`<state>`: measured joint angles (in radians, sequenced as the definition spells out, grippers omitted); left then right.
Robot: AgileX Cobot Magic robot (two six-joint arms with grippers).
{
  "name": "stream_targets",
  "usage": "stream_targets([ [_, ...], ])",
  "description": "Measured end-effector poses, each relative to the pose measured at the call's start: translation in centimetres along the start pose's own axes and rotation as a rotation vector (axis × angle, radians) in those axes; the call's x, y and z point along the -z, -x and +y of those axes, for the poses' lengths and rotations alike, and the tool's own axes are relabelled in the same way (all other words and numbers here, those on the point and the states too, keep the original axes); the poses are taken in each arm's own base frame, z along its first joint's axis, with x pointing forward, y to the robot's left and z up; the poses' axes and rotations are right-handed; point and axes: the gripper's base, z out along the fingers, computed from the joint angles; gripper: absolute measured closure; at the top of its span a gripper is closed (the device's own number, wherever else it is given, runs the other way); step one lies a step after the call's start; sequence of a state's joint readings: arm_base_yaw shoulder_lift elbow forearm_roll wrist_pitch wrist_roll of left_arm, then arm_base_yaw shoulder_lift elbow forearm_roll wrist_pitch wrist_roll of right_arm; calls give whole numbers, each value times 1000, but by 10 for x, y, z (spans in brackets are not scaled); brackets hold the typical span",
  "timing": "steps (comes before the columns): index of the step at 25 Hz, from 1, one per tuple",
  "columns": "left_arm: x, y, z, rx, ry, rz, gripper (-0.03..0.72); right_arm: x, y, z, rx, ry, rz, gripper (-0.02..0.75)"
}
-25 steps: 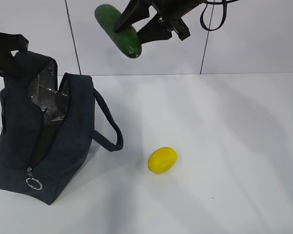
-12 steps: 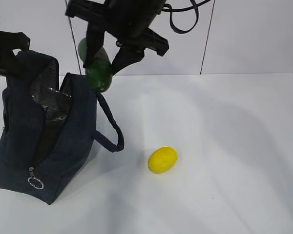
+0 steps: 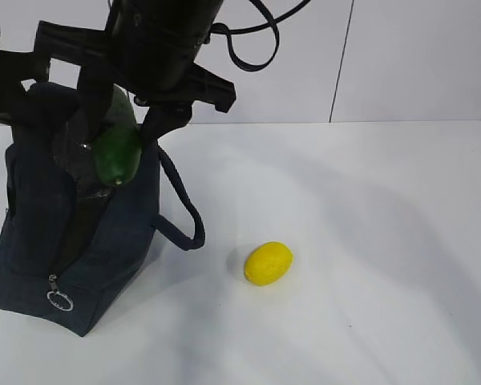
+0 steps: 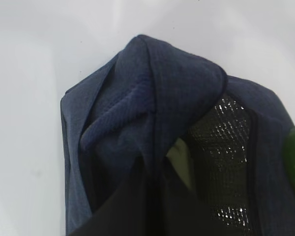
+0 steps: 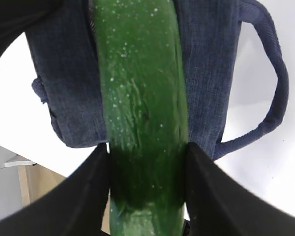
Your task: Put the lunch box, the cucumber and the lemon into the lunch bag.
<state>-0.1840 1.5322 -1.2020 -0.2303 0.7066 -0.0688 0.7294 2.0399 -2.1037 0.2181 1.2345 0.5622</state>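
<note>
The dark navy lunch bag (image 3: pixel 32 233) stands open at the left, its silver lining showing. My right gripper (image 3: pixel 122 128) reaches across and is shut on the dark green cucumber (image 3: pixel 116 152), holding it steeply tilted with its lower end in the bag's mouth. In the right wrist view the cucumber (image 5: pixel 140 98) sits between the fingers (image 5: pixel 83 191) above the bag (image 5: pixel 64 73). My left gripper (image 3: pixel 12 76) holds the bag's rim (image 4: pixel 137 88) up at the far left. A pale green sliver (image 4: pixel 179 160) inside the bag may be the lunch box. The yellow lemon (image 3: pixel 268 263) lies on the table.
The bag's handle loop (image 3: pixel 184 212) hangs out to the right toward the lemon. A silver ring pull (image 3: pixel 56 301) hangs at the bag's front lower corner. The white table (image 3: pixel 385 241) stretches to the right, with a white panelled wall behind.
My right gripper has carried the cucumber left and down, from high above the table's middle to the bag's open mouth. The lemon, the bag and the left gripper have stayed put.
</note>
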Motion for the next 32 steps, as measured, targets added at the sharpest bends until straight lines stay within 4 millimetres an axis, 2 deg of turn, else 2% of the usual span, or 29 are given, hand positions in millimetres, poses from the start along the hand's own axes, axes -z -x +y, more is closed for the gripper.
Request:
stream_targets([
  [18,0,1,-3,37,-32,-10,694,-4,3,1,4,7,-27,376],
  [26,-1,1,-4,52,-44,-7,694,-51,9,-5,-21,0,-6,377],
  [32,-1,0,-4,51,-43,4,694,-72,18,-4,-38,54,-73,377],
])
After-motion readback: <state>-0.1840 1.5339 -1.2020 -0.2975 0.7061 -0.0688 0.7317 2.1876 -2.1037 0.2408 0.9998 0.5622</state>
